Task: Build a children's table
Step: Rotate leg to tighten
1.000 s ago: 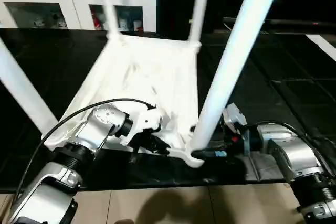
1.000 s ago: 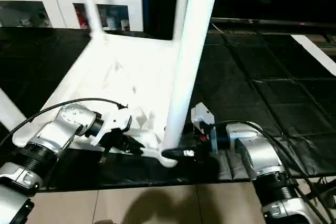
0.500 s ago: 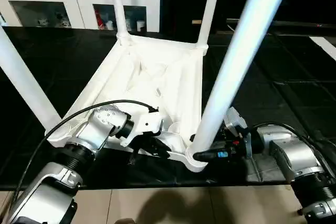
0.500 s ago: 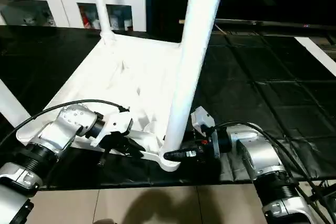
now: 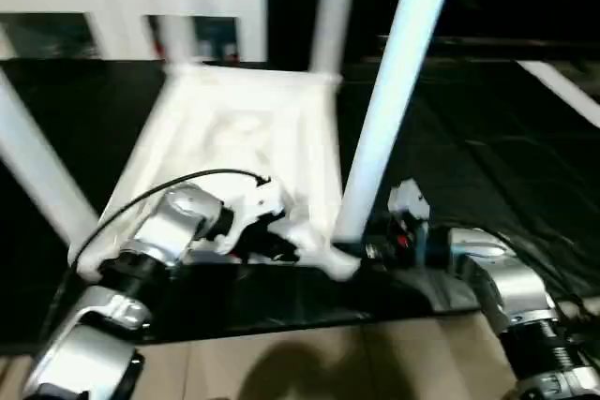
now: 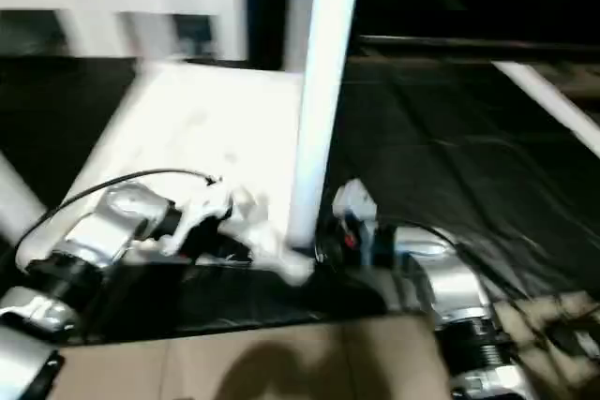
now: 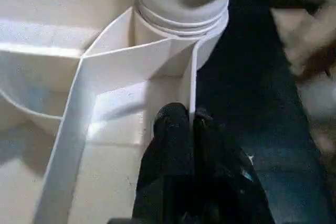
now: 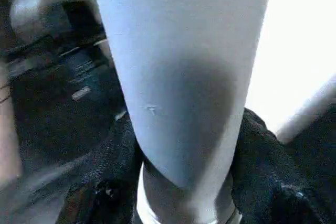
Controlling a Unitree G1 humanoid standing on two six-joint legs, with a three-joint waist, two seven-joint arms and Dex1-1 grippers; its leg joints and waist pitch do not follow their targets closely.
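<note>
The right end effector (image 8: pixel 181 182) has its black fingers on both sides of the white tapered tubular leg (image 5: pixel 389 110) at centre frame, probably to seat it. The left end effector (image 7: pixel 181 124), fingers together, pinches a rib of the upside-down white plastic tabletop (image 5: pixel 239 128) on the black bench (image 5: pixel 469 138), likely steadying it.

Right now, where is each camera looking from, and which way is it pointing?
Left eye view: on the head, looking forward and down at the upside-down children's table; both silver forearms show.
Right eye view: beside it, same scene.
Left wrist view: along the left tool, shut on a tabletop rib.
Right wrist view: along the right tool, its fingers either side of the near leg.
Shared: both wrist views show that leg's corner.
</note>
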